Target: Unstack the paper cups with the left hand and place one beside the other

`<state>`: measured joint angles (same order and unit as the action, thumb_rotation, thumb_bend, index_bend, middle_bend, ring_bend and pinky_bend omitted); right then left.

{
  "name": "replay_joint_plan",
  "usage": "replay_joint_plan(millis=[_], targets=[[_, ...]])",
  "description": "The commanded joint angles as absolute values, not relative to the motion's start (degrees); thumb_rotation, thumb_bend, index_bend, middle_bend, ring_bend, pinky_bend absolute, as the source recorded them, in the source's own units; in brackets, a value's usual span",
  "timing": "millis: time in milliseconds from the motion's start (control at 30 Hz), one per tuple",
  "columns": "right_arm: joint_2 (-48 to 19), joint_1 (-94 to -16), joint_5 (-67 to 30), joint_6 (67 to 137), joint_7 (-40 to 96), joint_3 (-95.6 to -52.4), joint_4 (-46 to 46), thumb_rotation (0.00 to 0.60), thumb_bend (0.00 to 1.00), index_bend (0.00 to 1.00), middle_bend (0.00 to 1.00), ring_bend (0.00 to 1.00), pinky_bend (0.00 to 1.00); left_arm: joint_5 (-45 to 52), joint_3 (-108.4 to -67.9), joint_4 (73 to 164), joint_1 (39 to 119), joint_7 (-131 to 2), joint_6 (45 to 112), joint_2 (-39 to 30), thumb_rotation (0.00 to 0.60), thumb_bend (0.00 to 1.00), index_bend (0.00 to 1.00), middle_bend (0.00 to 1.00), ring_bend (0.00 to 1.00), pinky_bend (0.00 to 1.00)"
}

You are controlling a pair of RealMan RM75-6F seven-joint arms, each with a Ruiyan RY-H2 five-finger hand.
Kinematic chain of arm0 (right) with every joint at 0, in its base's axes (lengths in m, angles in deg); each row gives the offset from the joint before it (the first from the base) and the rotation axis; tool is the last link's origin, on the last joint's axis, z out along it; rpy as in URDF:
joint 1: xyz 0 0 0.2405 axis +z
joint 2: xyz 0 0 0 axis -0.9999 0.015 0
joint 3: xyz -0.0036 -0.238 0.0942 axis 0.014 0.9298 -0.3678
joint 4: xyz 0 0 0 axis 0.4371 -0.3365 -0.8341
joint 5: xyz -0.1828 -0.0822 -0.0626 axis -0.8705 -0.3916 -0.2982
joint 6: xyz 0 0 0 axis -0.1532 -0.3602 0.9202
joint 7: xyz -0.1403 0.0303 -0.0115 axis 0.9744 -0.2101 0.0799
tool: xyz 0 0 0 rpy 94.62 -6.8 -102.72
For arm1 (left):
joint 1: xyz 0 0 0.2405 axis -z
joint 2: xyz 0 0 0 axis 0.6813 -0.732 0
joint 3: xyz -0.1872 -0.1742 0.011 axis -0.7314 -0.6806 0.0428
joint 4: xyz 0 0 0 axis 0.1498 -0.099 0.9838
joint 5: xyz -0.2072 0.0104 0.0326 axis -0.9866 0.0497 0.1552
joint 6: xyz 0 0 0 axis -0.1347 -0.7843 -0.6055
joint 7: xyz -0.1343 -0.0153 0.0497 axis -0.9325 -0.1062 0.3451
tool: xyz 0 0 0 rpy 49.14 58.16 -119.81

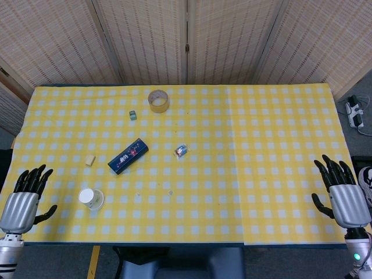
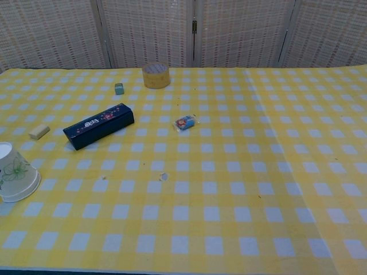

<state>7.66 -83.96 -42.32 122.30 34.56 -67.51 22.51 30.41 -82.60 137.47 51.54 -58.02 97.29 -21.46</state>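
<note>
At the near-left corner of the table: left hand (image 1: 21, 204), metal-backed with dark fingers spread apart, empty, resting over the cloth edge; seen in the head view only.

Just to its right, near but not touching: paper cups (image 1: 91, 198), white, standing mouth down with a green leaf print on the side (image 2: 16, 172). Whether one cup or a nested pair cannot be told from either view.

Beyond the cups, toward the middle of the table: small tan block (image 1: 90, 160), lying flat; beside it, a dark blue box (image 1: 128, 156), long and narrow, lying diagonally with printed lettering on top.

Right of the box, apart from it: small wrapped packet (image 1: 182, 150), blue, red and white.

Far side, near the screen: small green cube (image 1: 133, 114); to its right, a roll of tape (image 1: 158, 100), tan, lying flat with its hole upward.

Underlying all: yellow-and-white checked tablecloth (image 1: 261, 151), with a seam running front to back right of centre.

At the near-right corner: right hand (image 1: 343, 196), fingers apart and pointing up the table, holding nothing, well apart from every item.

Backdrop: woven folding screen (image 1: 186, 40).
</note>
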Motion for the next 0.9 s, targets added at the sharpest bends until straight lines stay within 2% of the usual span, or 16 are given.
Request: replay_joint_plan(millis=[33,400,667,900], targets=[[8.05,-84.02,-42.38,122.67,34.76,-67.71,22.92,0.6,0.41,0.0,0.0,0.08,0.0,32.21,-82.45,139.05,53.3,-58.1,95.56,-22.75,0.6,0.27,0.06,0.0,0.03,0.0],[8.9,-84.32,-42.47,123.57,34.68,-67.99,23.82,0.6,0.4,0.0,0.0,0.08,0.01,34.88,-81.48,143.9,61.18,-55.59,83.6,-26.81,0.6,0.28,0.14,0.02,0.03,0.0],[8.8,-84.36,-42.31,123.37,33.87,-67.92,23.25,0.6,0.41,0.0,0.0,0.08,0.01,30.41,-81.06,147.53,64.76,-51.83,75.51,-28.59,0.6,0.28,0.15,0.02,0.03,0.0],[8.55,-84.16,-42.14,122.93,33.38,-67.93,22.72,0.6,0.4,0.0,0.0,0.08,0.01,25.3,-81.16,148.38,65.54,-48.88,73.22,-28.57,0.6,0.3,0.19,0.03,0.04,0.0]])
